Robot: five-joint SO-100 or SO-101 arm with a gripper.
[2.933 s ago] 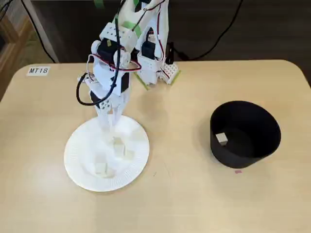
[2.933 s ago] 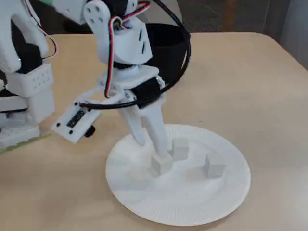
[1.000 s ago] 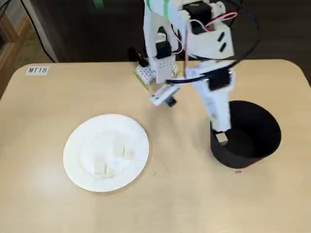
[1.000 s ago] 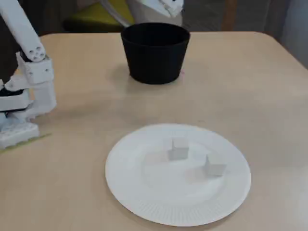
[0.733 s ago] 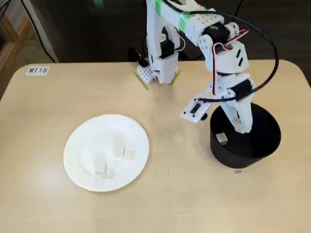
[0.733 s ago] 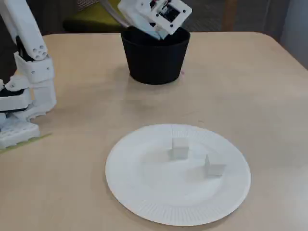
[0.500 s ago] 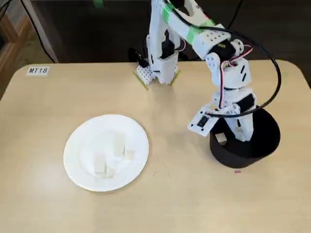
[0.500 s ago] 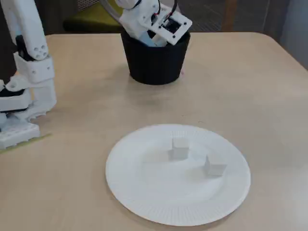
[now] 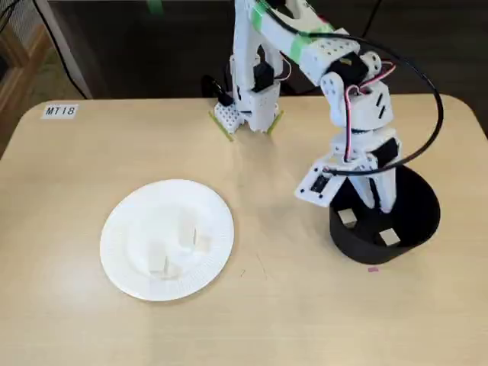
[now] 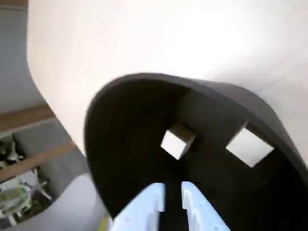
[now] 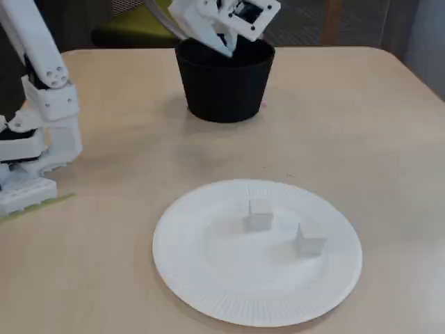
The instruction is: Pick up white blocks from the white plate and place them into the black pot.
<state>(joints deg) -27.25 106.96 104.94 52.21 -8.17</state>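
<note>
The black pot stands at the right of the table, and my gripper hangs just inside its rim. Two white blocks lie on the pot's floor. The wrist view looks down into the pot and shows both blocks below my gripper, whose pale blue fingers are slightly open with nothing between them. The white plate at the left holds two more blocks. From the low fixed view, the plate, its blocks and the pot are plain.
The arm's base is mounted at the table's far edge, seen at the left in the low fixed view. A label reading MT18 is stuck at the far left corner. A small pink mark lies beside the pot.
The arm carried a block from the plate over to the pot and dipped in. A second block now lies in the pot, and the gripper has risen slightly.
</note>
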